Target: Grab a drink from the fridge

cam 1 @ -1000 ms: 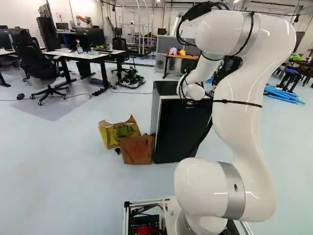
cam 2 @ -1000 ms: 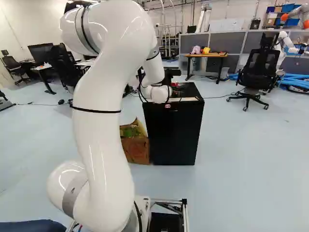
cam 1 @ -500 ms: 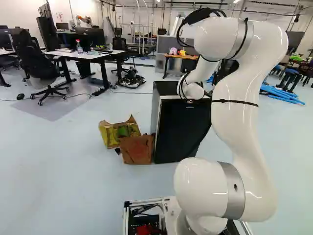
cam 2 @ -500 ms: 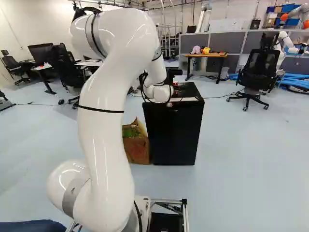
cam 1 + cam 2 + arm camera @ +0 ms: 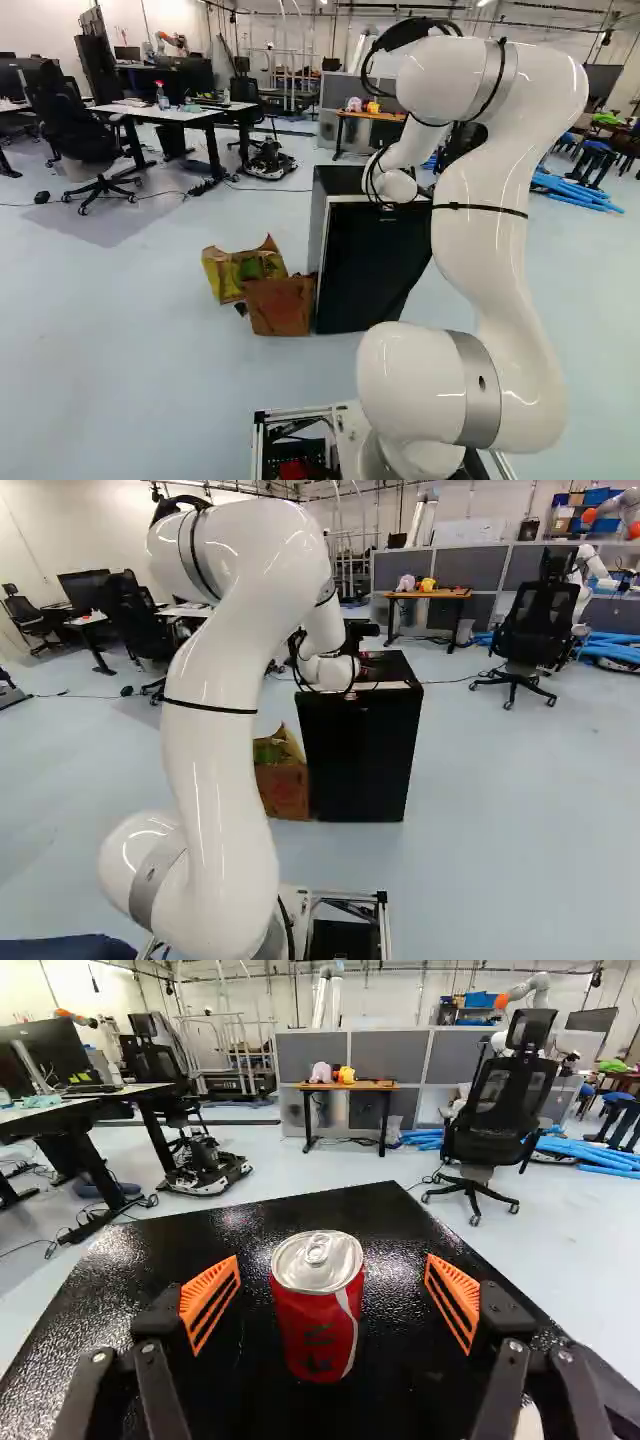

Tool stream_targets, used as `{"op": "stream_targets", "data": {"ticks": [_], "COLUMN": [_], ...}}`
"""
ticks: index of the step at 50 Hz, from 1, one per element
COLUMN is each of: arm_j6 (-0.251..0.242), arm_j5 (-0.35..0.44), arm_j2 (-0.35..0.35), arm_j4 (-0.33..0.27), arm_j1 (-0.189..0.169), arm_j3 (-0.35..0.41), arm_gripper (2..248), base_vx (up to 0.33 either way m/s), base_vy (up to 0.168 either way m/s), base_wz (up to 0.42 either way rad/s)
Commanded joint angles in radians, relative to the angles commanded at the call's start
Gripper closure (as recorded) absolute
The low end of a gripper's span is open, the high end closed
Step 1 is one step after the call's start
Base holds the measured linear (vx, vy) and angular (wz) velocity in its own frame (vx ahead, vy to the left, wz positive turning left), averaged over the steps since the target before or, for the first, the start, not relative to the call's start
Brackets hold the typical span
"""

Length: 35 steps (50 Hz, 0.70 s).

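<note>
The end effector [image 5: 360,632], fingers spread wide, reaches over the dark fridge [image 5: 360,750]. Between its orange pads [image 5: 209,1302], touching neither, a red can [image 5: 318,1310] stands upright on the fridge's top; a cardboard box [image 5: 280,306] sits beside the fridge.
</note>
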Motion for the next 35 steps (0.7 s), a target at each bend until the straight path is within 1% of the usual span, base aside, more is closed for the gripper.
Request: {"op": "stream_targets", "data": {"ticks": [31,32,35], "arm_j6": [0.000,0.000,0.000], "arm_j5": [0.000,0.000,0.000], "arm_j2": [0.000,0.000,0.000], "arm_j4": [0.000,0.000,0.000], "arm_j1": [0.000,0.000,0.000], "arm_j3": [0.000,0.000,0.000], "arm_gripper": [3,21,21], "base_vx": [0.000,0.000,0.000], "base_vy": [0.000,0.000,0.000], "base_wz": [0.000,0.000,0.000]}}
